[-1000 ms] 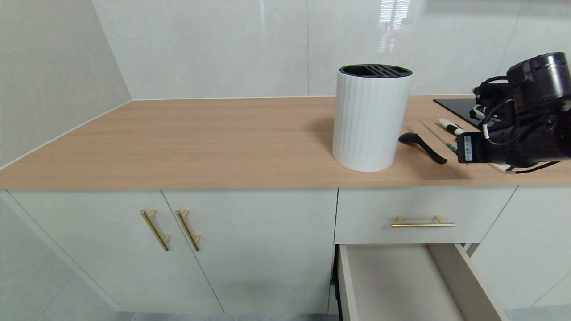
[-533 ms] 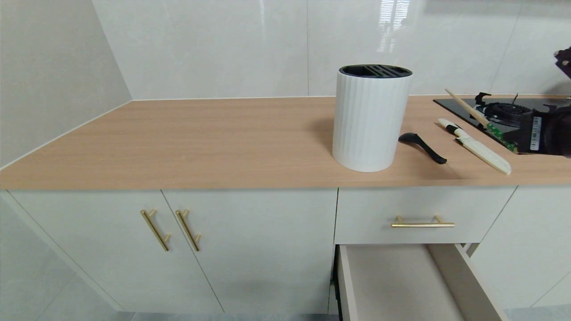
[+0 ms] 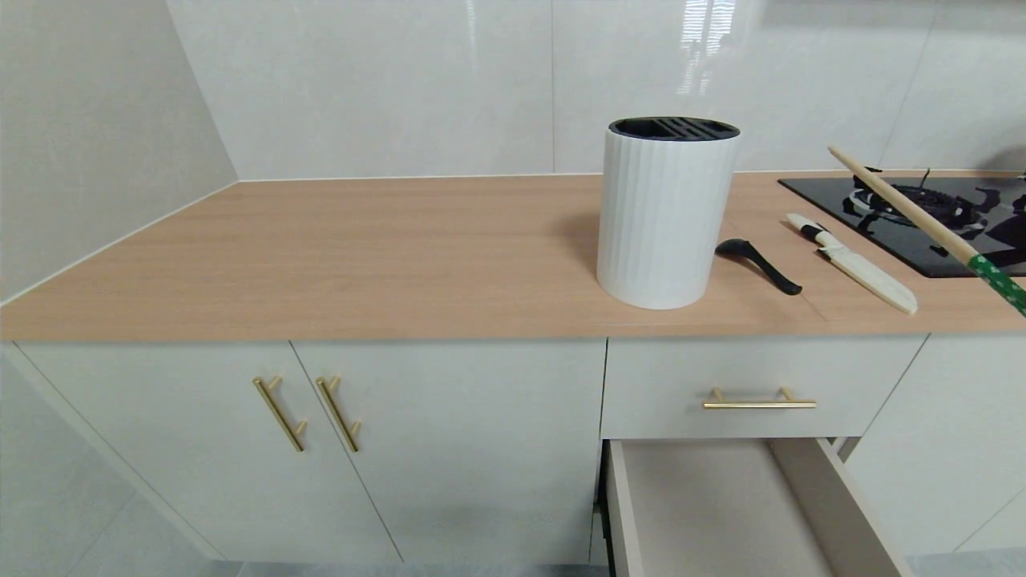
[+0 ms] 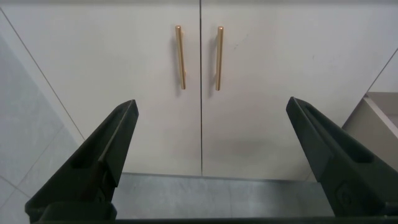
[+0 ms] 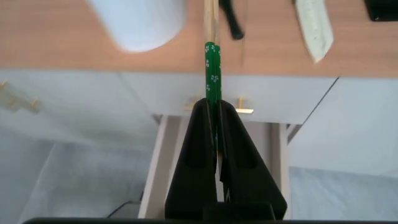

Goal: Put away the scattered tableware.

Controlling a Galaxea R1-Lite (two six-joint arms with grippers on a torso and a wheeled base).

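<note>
1. Right wrist view: my right end effector is shut to a sliver on the chopsticks. It pinches their green patterned end, and the bare wood runs out toward the white holder.
2. I judge them light, stiff and smooth. Pinched this close to one end, the pair could pivot or scissor apart. A hold nearer the middle would steady the far tips.
3. In the head view the chopsticks hang slanted in the air to the right of the holder, over the hob.
4. A black spoon lies just beside the holder's base on the right, and a pale knife lies beyond it. Both look flat, so hard to get under.
5. The table is smooth wood grain, and things may slide on it. An open drawer sits below the holder.
6. My left end effector is spread wide and carries nothing. It faces the cabinet doors below and left of the holder.
</note>
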